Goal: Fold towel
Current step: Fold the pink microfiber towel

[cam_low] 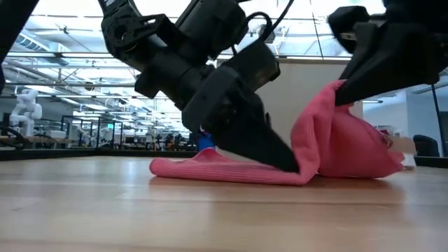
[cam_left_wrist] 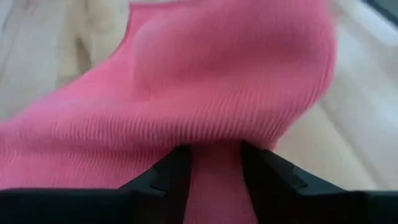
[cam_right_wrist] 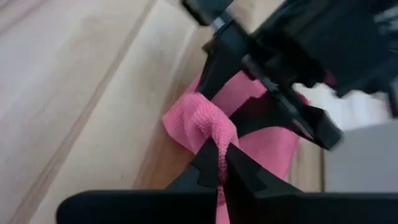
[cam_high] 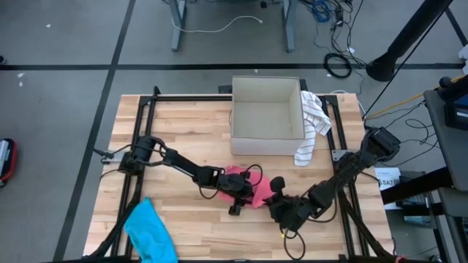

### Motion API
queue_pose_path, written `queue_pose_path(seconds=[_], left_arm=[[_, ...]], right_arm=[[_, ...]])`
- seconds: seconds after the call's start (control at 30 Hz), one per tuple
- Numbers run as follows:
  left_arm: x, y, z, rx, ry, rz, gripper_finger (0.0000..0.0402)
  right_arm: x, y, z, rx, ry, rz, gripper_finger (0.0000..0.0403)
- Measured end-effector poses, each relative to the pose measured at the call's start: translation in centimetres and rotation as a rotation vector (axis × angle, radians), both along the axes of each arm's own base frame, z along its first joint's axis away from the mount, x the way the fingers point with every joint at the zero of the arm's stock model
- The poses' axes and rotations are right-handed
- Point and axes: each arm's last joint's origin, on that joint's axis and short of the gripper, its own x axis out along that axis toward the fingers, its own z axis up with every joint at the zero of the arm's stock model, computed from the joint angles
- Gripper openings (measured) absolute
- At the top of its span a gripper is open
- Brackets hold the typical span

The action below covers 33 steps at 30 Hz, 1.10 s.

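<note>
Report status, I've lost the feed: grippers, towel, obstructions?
Left gripper part open around pink towel. Right gripper shut on towel corner. Towel bunched mid-table, fold unfinished. White box behind, apart from the towel.

pink towel (cam_left_wrist: pixel 211 93), pinched between dark jaws
</note>
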Motion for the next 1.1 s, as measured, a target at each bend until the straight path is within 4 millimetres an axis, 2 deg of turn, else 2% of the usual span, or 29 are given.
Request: queue_pose_path(seconds=[0.27,0.43,0.6,0.77,0.9,1.0,1.1], left_arm=[[0.6,-1.5,1.2,0.028,0.003,-0.098,0.0148],[0.0,-1.1,1.8,0.165,0.173,-0.029,0.0148],[-0.7,-0.7,4.4,0.22,0.224,0.069,0.0148],[-1.9,-1.0,7.7,0.24,0.194,0.126,0.0148],[-2.5,-2.3,9.7,0.191,0.124,0.136,0.0148],[-2.4,-3.7,10.4,0.159,0.04,0.182,0.0148],[-1.9,-4.9,9.7,0.144,-0.009,0.185,0.0149]], right_arm=[[2.4,-1.2,1.7,0.029,0.041,0.115,0.0],[3.3,-1.7,2.5,0.104,0.069,0.124,0.0],[3.4,-2.2,2.4,0.155,0.109,0.099,0.0],[3.4,-2.5,2.3,0.163,0.119,0.076,0.0],[3.6,-3.0,2.2,0.175,0.129,0.042,0.0],[3.7,-3.3,2.2,0.175,0.134,0.031,0.0],[3.8,-3.5,2.2,0.176,0.132,0.023,0.0]])
